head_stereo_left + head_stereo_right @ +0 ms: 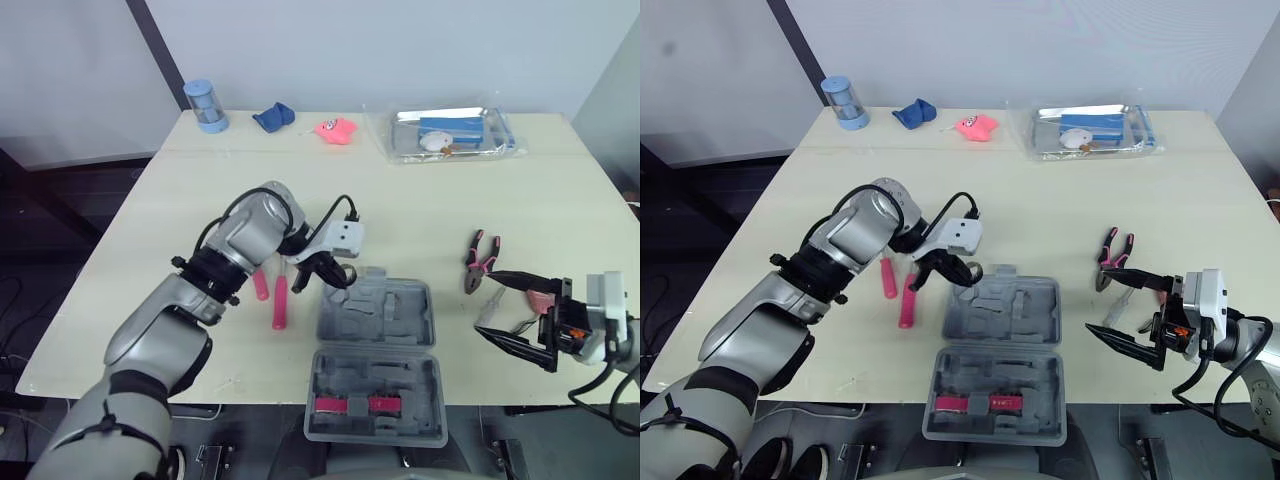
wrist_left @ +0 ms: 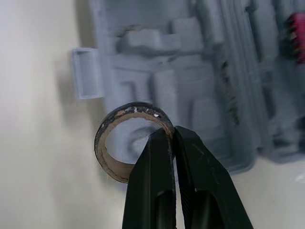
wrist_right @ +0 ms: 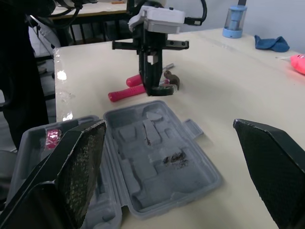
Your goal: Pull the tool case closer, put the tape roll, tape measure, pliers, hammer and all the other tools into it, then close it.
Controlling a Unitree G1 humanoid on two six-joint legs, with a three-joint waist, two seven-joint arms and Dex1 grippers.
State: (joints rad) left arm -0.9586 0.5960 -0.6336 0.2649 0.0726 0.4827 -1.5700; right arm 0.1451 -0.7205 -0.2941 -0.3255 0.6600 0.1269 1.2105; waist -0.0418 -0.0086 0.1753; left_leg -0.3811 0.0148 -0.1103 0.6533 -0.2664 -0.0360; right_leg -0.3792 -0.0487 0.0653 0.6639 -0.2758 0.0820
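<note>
The tape roll [image 2: 137, 110] is off the desk [image 1: 430, 200], hanging from the left claw [image 2: 171, 136] just above the far left corner of the open tool case [image 1: 400, 300], close to the latch tab on that edge. It is a thin ring, mostly brown card core with a dark skin of tape round it; I'd judge it very light and fairly stiff, though a hard squeeze could well put the card out of round. Its flat wall looks the sensible place to take it, one finger inside the hoop and one outside, and that seems to be how it is held; the two black fingers are almost together, nipping a short stretch of the wall, and the rest of the ring sticks out to one side, so it might swing or slip if jolted.

The case lies spread in two grey moulded halves near the front edge of the desk; the far half's recesses are bare, and the near half carries a pink insert [image 1: 350, 405]. The roll needs only a short drop into a recess.

The right claw [image 1: 484, 303] is held up above the right side of the desk with its fingers spread wide and nothing between them; the pliers [image 1: 480, 258] lie just beyond it; two pink-handled tools [image 1: 281, 300] rest on the desk left of the case.
</note>
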